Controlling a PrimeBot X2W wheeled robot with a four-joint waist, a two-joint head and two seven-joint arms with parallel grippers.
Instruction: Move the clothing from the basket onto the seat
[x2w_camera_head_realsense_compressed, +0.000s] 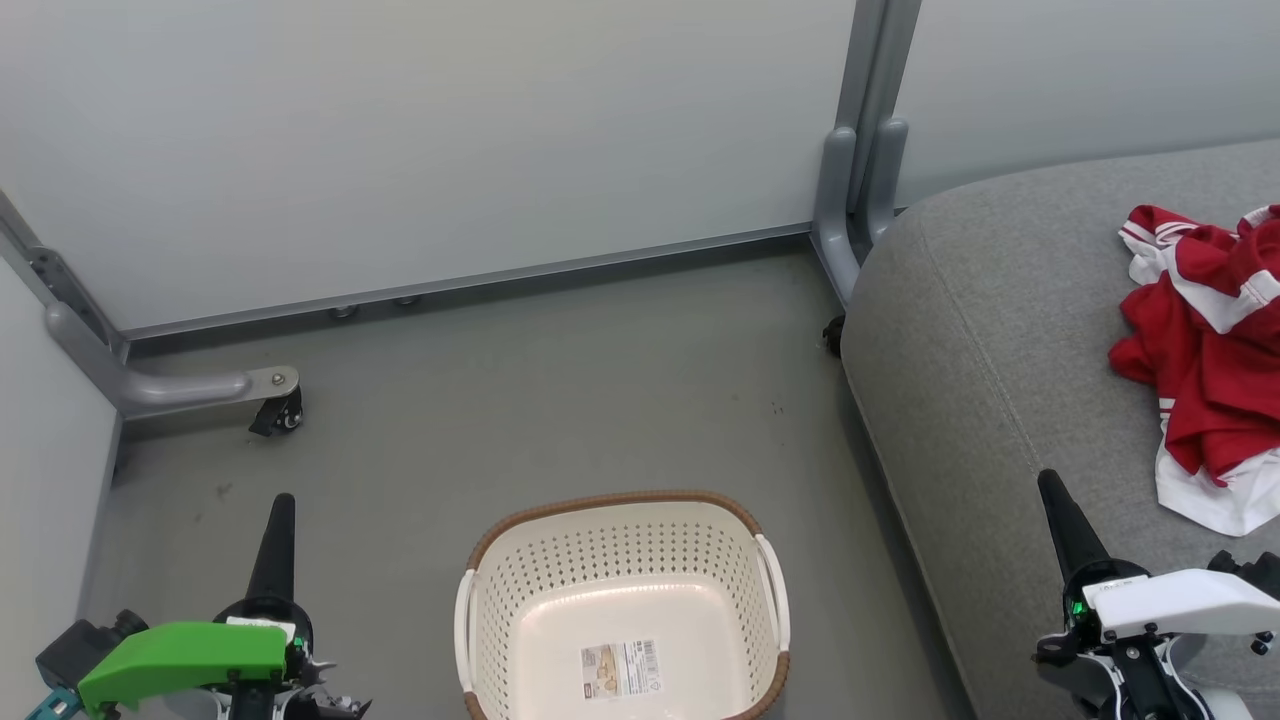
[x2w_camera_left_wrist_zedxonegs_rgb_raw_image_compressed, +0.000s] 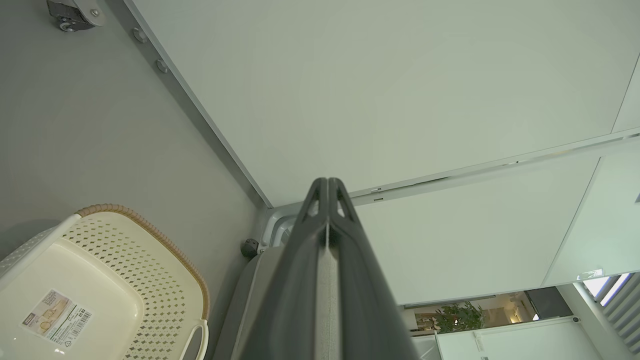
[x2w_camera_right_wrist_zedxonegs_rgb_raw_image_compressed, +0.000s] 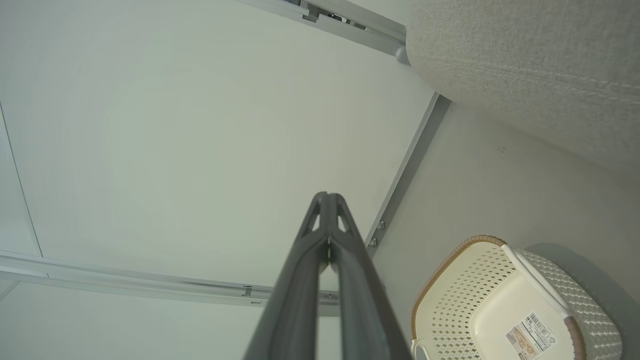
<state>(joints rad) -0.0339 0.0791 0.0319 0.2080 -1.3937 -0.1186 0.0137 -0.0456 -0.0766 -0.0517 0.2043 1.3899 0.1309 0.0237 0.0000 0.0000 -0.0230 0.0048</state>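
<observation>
Grey floor (x2w_camera_head_realsense_compressed: 560, 380) lay under the left gripper (x2w_camera_head_realsense_compressed: 282, 505) at the lower left of the head view. Its two dark fingers were clamped flat together on nothing, well apart from any cloth.

Just to its right stood the basket (x2w_camera_head_realsense_compressed: 610, 499), upright on the floor. It was empty, and the label (x2w_camera_head_realsense_compressed: 621, 668) on its cream base was plainly visible.

Further right rose the seat (x2w_camera_head_realsense_compressed: 980, 330), its rounded edge close beside the basket. The right gripper (x2w_camera_head_realsense_compressed: 1047, 488) hung above the cushion's front part, its fingers likewise pinched together and empty.

At the far right the clothing (x2w_camera_head_realsense_compressed: 1205, 380) lay crumpled on the seat, red with white panels. The heap ran out of the picture, so I could not tell how many pieces it held.

By that layout the transfer looked done. The main hazard was the white hem lying near the right gripper. A careless sweep of that arm could catch the loose fabric and drag it back toward the cushion's edge. On the other side, a low swing of the left arm could nudge the light, empty basket across the smooth floor.
</observation>
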